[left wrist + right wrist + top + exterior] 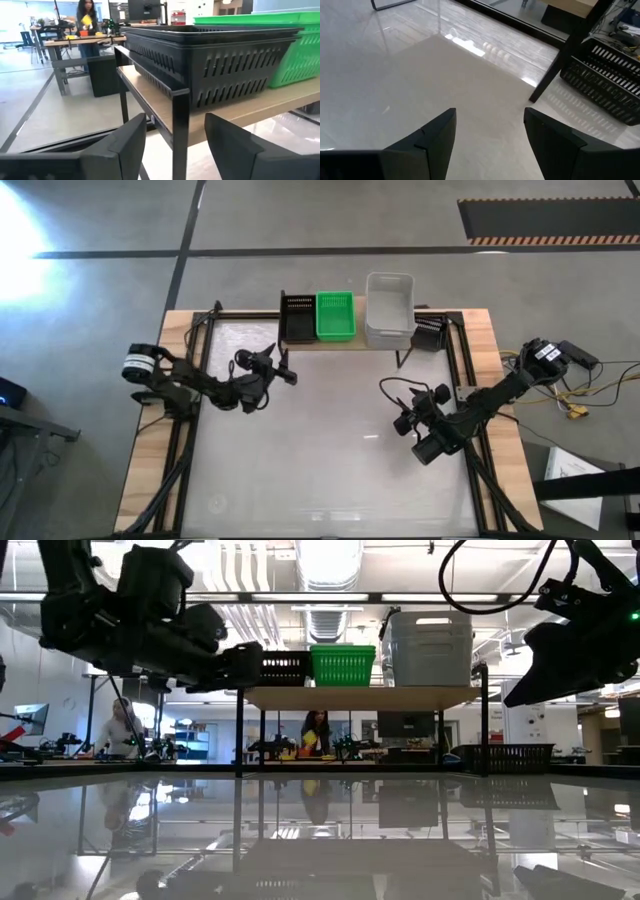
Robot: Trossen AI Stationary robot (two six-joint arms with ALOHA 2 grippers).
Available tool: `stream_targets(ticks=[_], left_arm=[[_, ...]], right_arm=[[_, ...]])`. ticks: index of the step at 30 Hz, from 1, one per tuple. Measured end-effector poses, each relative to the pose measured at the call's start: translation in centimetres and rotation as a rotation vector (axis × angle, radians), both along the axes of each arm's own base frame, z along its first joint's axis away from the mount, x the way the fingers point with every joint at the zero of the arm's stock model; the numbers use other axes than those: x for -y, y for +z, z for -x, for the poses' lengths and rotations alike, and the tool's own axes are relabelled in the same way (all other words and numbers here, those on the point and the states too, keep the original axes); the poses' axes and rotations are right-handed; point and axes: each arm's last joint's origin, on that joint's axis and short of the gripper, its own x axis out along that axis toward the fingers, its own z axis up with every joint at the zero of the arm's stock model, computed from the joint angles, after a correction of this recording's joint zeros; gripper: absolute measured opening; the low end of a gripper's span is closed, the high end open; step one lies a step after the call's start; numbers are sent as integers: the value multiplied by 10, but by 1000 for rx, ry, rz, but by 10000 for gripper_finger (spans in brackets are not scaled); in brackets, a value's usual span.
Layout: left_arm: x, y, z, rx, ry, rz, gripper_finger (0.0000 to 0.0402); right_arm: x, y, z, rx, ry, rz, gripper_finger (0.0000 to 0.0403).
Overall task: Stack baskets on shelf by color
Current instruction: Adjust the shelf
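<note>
- Two claws are hanging over the worktop, both holding nothing.
- Left claw is sitting just beside the shelf's left front leg, fingers parted either side of that leg; if it drives forward it is risking a knock to the leg that would jolt every stack.
- Black stack is resting at the shelf's left end, near the edge, so a nudge could be tipping it off.
- Green stack is touching it, and the white stack is standing further right.
- One black basket is lying on the worktop beside the right leg, outside the shelf; reaching it is risking a snag.
- Right claw is hovering well apart from it, fingers wide.
</note>
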Motion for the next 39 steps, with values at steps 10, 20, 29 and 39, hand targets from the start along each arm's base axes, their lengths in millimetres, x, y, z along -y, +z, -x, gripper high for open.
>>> stream_targets(ticks=[10, 20, 29, 39], left_arm=[[-3, 0, -9, 2, 14, 0, 133], [-3, -1, -8, -20, 30, -10, 32], [-1, -1, -5, -56, 87, -25, 32], [-2, -2, -2, -90, 149, -37, 35]], right_arm=[[0, 0, 0, 0, 4, -1, 226], [0, 0, 0, 3, 5, 6, 226], [0, 0, 0, -1, 5, 8, 226], [0, 0, 0, -1, 5, 8, 226]])
